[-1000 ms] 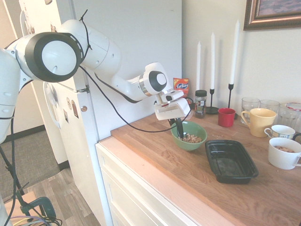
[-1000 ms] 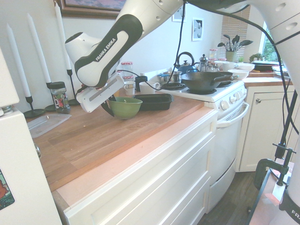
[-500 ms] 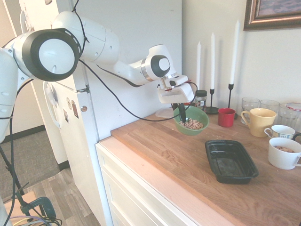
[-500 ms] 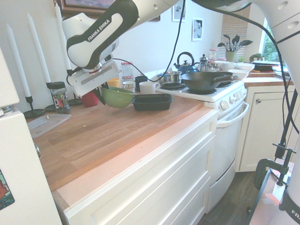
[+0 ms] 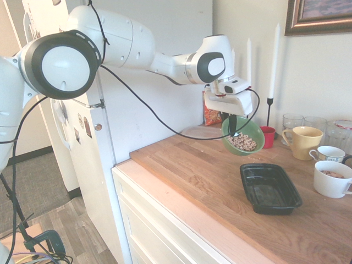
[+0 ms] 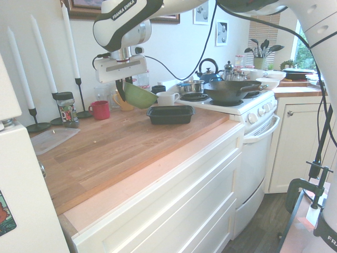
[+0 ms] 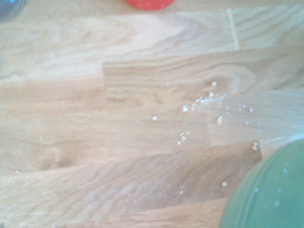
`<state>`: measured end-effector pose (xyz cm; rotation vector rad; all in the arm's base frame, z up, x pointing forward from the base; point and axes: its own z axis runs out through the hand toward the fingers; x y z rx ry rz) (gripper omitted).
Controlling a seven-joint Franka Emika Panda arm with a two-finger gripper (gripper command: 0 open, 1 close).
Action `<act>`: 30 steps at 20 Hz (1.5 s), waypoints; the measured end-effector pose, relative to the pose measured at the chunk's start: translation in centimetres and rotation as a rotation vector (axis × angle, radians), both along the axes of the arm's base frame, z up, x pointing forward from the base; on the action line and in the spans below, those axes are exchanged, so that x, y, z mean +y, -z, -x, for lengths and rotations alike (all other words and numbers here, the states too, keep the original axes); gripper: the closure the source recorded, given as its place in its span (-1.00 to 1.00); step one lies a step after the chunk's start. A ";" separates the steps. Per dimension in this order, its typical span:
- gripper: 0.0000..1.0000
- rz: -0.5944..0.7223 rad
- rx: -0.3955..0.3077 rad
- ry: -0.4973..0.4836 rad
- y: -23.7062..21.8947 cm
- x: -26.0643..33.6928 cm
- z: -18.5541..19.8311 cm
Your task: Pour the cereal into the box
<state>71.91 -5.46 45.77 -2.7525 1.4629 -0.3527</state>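
Nearest the worktop's (image 5: 198,181) front edge lies the empty black box (image 5: 269,188), flat on the wood, its long axis running at a slant to the front edge. Above and behind it, toward the wall, the fingers (image 5: 232,132) are clenched on the rim of the green bowl (image 5: 244,135), held clear of the worktop and tilted, with the cereal (image 5: 242,142) inside it. Since the box sits below and nearer the front edge than the bowl, the pour likely needs the bowl carried that way first; farther back stand a red cup (image 5: 267,136) and candles (image 5: 273,60).
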 end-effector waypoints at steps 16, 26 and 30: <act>1.00 -0.452 -0.013 0.023 -1.1 -11.1 1.0; 1.00 -0.673 -0.066 0.035 0.9 -15.3 0.9; 1.00 -0.768 -0.098 0.031 0.8 -17.4 1.4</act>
